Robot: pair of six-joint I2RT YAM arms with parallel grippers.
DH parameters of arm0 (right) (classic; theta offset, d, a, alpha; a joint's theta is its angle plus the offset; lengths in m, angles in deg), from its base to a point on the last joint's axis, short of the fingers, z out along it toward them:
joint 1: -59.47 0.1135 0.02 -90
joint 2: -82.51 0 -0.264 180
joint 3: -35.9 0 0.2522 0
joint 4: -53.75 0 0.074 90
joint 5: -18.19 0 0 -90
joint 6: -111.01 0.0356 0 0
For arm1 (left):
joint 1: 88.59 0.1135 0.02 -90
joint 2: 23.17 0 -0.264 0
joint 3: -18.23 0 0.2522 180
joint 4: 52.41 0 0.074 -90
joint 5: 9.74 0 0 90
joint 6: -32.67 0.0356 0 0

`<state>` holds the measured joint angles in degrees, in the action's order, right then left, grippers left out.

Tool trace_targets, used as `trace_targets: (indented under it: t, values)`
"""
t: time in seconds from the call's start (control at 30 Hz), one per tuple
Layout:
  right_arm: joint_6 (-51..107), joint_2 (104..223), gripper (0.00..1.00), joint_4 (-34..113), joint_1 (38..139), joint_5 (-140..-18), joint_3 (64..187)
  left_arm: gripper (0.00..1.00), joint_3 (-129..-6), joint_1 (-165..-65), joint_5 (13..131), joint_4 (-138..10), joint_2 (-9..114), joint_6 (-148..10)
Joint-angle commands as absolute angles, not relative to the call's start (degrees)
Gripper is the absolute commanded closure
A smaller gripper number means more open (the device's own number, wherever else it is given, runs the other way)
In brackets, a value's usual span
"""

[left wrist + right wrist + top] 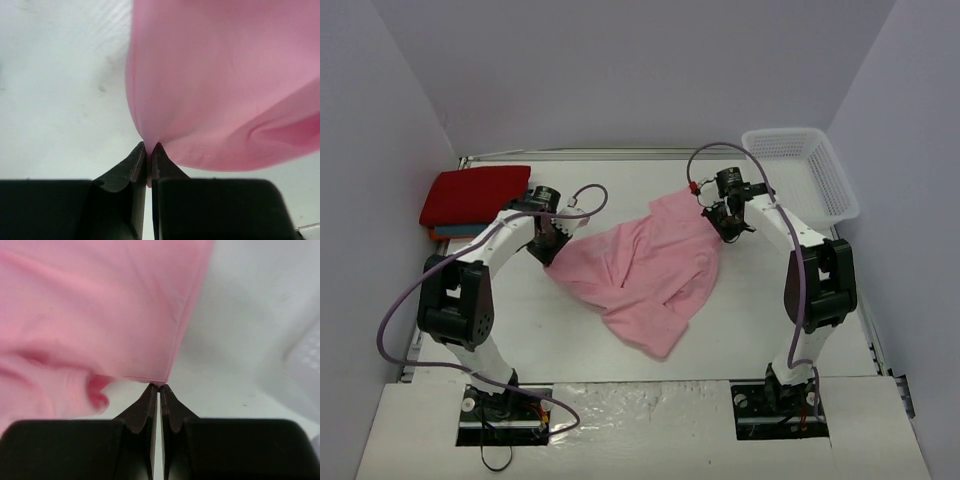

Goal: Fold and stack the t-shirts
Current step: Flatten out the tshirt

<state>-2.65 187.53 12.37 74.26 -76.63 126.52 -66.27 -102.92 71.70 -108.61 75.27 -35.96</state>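
The light pink t-shirt (645,270) hangs stretched and rumpled between my two grippers over the middle of the table. My left gripper (550,247) is shut on its left edge; in the left wrist view the cloth (220,85) is pinched between the closed tips (148,150). My right gripper (720,215) is shut on the shirt's far right corner; in the right wrist view that corner (125,310) sits in the closed tips (159,388). The red t-shirt (475,195) lies folded at the far left on top of the teal-blue one (450,232), which shows only as a thin edge.
A white mesh basket (800,172) stands at the far right corner. Purple cables loop from both arms. Grey walls close in the table on the left, back and right.
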Motion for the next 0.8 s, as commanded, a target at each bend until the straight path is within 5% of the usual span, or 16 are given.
trace_targets:
  t: [0.0, 0.77]
  values:
    - [-2.6, 182.4, 1.0, 10.5, 73.4, -72.3, 132.3, 0.98, -72.1, -102.2, 77.2, -112.4, 70.4, -34.2]
    - [-3.8, 177.9, 1.0, 10.0, 71.1, -65.7, 148.3, 0.98, -82.6, -101.6, 90.6, -111.4, 58.9, -36.1]
